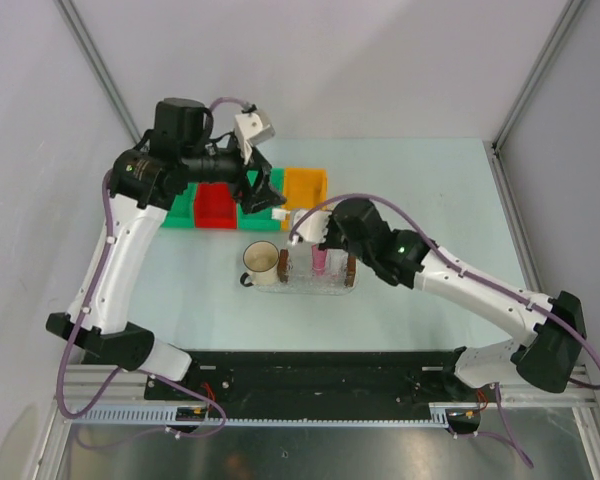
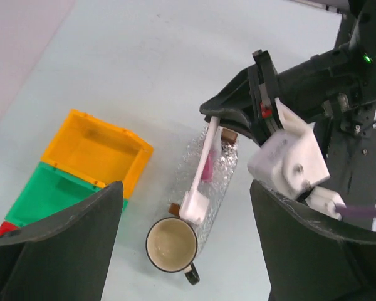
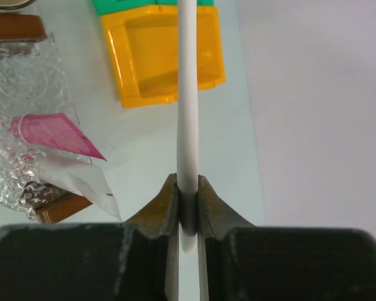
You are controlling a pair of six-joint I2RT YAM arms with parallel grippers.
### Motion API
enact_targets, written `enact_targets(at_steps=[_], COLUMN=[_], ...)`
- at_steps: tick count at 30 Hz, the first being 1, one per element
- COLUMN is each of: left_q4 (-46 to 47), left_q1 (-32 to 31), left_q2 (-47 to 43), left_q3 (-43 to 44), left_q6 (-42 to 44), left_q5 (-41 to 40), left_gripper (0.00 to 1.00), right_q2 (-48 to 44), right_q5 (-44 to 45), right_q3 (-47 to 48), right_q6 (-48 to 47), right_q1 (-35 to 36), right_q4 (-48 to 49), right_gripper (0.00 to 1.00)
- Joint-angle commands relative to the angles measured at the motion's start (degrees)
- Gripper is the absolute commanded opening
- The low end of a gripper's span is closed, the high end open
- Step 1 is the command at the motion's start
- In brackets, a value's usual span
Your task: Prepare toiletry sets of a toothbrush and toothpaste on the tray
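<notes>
The white toothbrush (image 3: 188,94) is clamped by its handle end in my right gripper (image 3: 188,191), which is shut on it. In the left wrist view the toothbrush (image 2: 202,169) slants down over the clear tray (image 2: 224,164), its head (image 2: 195,204) near the cup end. I cannot tell if it touches the tray. A pink toothpaste (image 3: 50,135) stands in the tray (image 3: 6,81), with a white tube (image 3: 81,179) beside it. My left gripper (image 1: 263,192) hangs high over the bins, open and empty, its fingers (image 2: 56,244) wide apart.
A cream cup (image 1: 261,262) stands against the tray's left end. Red (image 1: 216,207), green (image 1: 183,212) and orange (image 1: 305,188) bins sit in a row behind the tray. Brown blocks (image 1: 283,265) (image 1: 350,268) mark the tray's short ends.
</notes>
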Motion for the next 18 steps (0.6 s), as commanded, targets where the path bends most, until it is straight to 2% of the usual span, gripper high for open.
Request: enact_targets(at_steps=[1, 6, 11, 14, 18], left_q4=[8.3, 20.7, 31.9, 39.5, 47.8], left_q1=[2.5, 2.7, 2.7, 2.7, 2.5], left_q2=[-2.8, -6.8, -10.8, -12.6, -12.6], left_q3=[-0.1, -8.3, -14.5, -19.3, -24.5], left_q6=[-5.7, -10.4, -14.9, -19.2, -26.7], left_q5=[2.1, -0.8, -2.1, -1.2, 4.4], left_gripper=[0.86, 0.87, 0.88, 0.9, 0.91], right_q2=[-3.6, -4.8, -5.6, -5.8, -4.9], right_q5=[-10.6, -26.5, -38.6, -46.7, -57.2], right_q3=[3.6, 8.1, 10.3, 11.1, 11.4], right_q6=[11.9, 23.0, 33.8, 39.7, 45.0], right_q1=[-6.7, -15.5, -23.5, -26.6, -28.3], right_q4=[-0.8, -1.9, -1.2, 0.3, 3.1], right_gripper=[0.0, 0.0, 0.0, 0.0, 0.0])
